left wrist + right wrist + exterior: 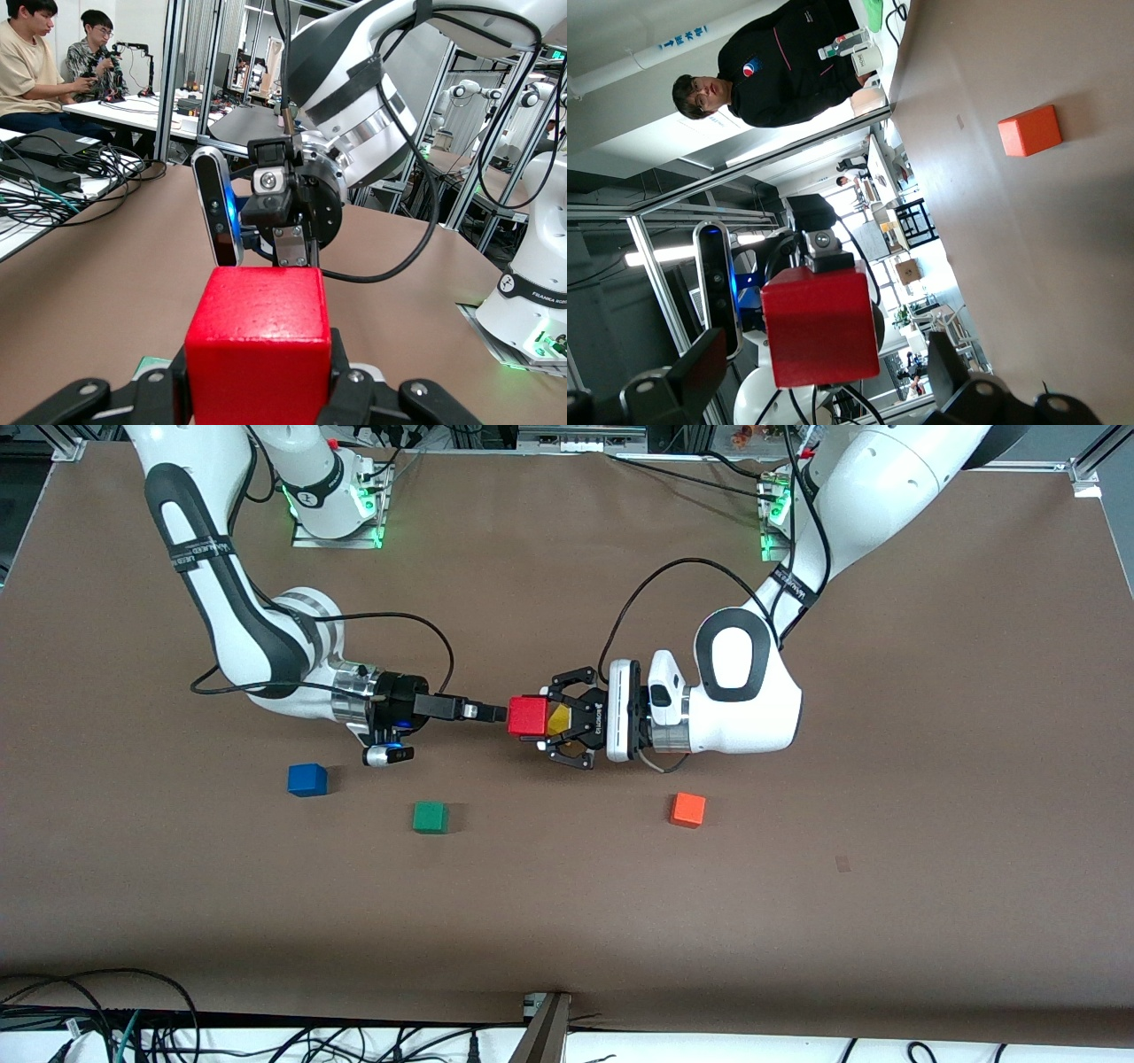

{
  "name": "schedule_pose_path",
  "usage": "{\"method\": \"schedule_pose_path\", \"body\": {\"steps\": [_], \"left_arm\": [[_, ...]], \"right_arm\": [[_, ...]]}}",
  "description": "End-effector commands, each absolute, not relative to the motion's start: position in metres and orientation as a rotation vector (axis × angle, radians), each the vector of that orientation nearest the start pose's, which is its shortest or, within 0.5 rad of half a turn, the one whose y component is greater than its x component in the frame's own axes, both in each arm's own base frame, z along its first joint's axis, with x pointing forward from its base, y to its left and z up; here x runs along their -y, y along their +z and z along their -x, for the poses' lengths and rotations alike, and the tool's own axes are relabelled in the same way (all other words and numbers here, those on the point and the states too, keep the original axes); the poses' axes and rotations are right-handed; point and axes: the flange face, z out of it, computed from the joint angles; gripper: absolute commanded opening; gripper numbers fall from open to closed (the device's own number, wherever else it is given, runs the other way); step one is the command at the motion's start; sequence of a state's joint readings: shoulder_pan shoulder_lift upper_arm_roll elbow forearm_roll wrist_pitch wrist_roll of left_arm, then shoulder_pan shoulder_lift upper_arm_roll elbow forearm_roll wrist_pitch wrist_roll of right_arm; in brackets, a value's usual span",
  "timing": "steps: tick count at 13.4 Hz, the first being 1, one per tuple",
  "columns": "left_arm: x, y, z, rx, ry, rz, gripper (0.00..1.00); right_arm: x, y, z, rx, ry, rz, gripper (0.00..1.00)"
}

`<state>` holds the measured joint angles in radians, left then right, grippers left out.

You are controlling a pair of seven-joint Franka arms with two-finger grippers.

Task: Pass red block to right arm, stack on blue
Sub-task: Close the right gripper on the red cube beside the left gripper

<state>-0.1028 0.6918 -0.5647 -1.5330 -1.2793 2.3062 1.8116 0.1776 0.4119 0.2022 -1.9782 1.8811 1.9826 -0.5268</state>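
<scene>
The red block (527, 715) is held in the air over the middle of the table by my left gripper (542, 719), the black scissor-linkage one, shut on its sides. In the left wrist view the red block (257, 336) fills the space between the left gripper's (257, 382) fingers. My right gripper (498, 712), slim and black, points at the block with its tips at the block's free face. In the right wrist view the right gripper (824, 376) is open wide, with the red block (819, 323) centred between its fingers. The blue cube (307, 779) sits on the table below the right arm's wrist.
A green cube (430, 817) lies beside the blue one, nearer the front camera. An orange cube (687, 810) lies toward the left arm's end and also shows in the right wrist view (1029, 130). Cables hang from both wrists.
</scene>
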Motion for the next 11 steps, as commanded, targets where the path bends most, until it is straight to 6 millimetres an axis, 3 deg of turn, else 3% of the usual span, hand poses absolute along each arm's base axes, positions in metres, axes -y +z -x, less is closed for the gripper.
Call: {"method": "schedule_pose_path", "body": {"steps": [1, 9, 11], "left_arm": [[0.405, 0.338, -0.612, 1.232, 0.903, -1.462, 0.0], [0.405, 0.34, -0.612, 1.23, 0.906, -1.462, 0.0], [0.405, 0.34, -0.612, 1.23, 0.906, -1.462, 0.0]], "right_arm": [[-0.288, 0.306, -0.552, -0.414, 0.137, 1.548, 0.99], [-0.308, 0.31, -0.552, -0.427, 0.127, 1.54, 0.93], [-0.308, 0.311, -0.553, -0.425, 0.126, 1.54, 0.81]]}}
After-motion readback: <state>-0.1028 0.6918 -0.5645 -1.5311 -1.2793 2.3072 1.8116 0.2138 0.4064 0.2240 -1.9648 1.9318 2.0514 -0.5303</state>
